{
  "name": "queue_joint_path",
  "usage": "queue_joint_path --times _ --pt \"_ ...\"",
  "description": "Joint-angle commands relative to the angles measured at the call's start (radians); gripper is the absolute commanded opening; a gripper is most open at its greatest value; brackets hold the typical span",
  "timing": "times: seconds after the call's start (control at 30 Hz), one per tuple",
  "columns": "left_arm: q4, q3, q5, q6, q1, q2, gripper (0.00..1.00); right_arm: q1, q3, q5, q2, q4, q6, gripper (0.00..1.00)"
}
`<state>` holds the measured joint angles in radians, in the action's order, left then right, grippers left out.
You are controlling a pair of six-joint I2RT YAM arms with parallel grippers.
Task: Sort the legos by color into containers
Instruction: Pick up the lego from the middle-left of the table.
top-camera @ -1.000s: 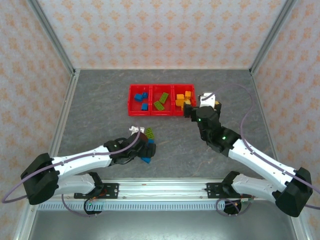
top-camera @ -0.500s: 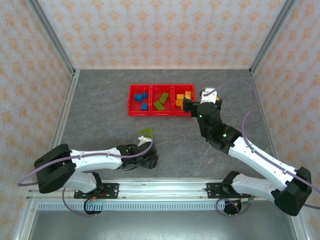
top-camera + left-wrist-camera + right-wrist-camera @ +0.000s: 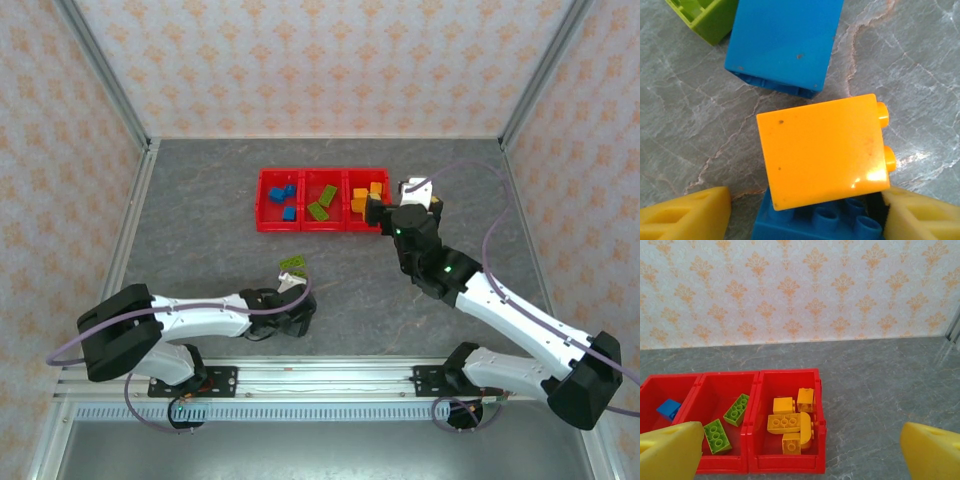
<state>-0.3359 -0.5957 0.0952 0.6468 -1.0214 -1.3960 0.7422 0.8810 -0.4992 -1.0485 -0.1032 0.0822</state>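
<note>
**Left arm drops low over loose bricks**

Since a second ago, in the top view, the left gripper [image 3: 296, 318] has sunk lower, just short of the green brick [image 3: 293, 264] and well apart from the containers [image 3: 322, 229]. The right gripper [image 3: 384, 214] hangs by the tray's right end.

In the left wrist view the jaws are half-narrowed either side of an orange brick [image 3: 822, 150] lying on a blue studded brick [image 3: 815, 222] (nothing clamped yet). Closing here could pinch both colours together, or twist the orange one out sideways.

In the right wrist view the jaws are wide and empty; the orange legos [image 3: 790, 422] sit in the right-hand bin.
</note>
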Motion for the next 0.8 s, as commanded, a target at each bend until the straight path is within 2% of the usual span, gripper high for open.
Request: queue_joint_path --times 0.0,0.17,0.3,0.43,0.6,0.7,0.77 --pt "-0.026 -0.025 0.026 -0.023 -0.008 -0.029 0.61 -0.007 0.021 -0.035 0.009 -0.026 0.022 1.0" --pt "-0.08 -0.062 0.072 -0.019 -0.029 -0.015 0.5 -0.007 0.011 -0.049 0.02 -0.027 0.019 1.0" --pt "-0.111 -0.076 0.084 -0.006 -0.038 0.034 0.46 -0.009 0.012 -0.055 0.023 -0.026 0.013 1.0" --pt "-0.131 -0.082 0.113 0.014 -0.039 0.142 0.37 -0.009 0.015 -0.058 0.023 -0.022 0.007 1.0" --pt "-0.117 -0.085 0.175 0.007 -0.039 0.342 0.36 -0.009 0.015 -0.062 0.021 -0.017 0.003 1.0" --pt "-0.103 -0.125 0.278 -0.018 -0.037 0.45 0.36 -0.01 0.015 -0.065 0.022 -0.011 -0.001 1.0" --pt "-0.109 -0.181 0.431 -0.035 -0.037 0.492 0.4 -0.012 0.017 -0.065 0.02 -0.007 -0.003 1.0"
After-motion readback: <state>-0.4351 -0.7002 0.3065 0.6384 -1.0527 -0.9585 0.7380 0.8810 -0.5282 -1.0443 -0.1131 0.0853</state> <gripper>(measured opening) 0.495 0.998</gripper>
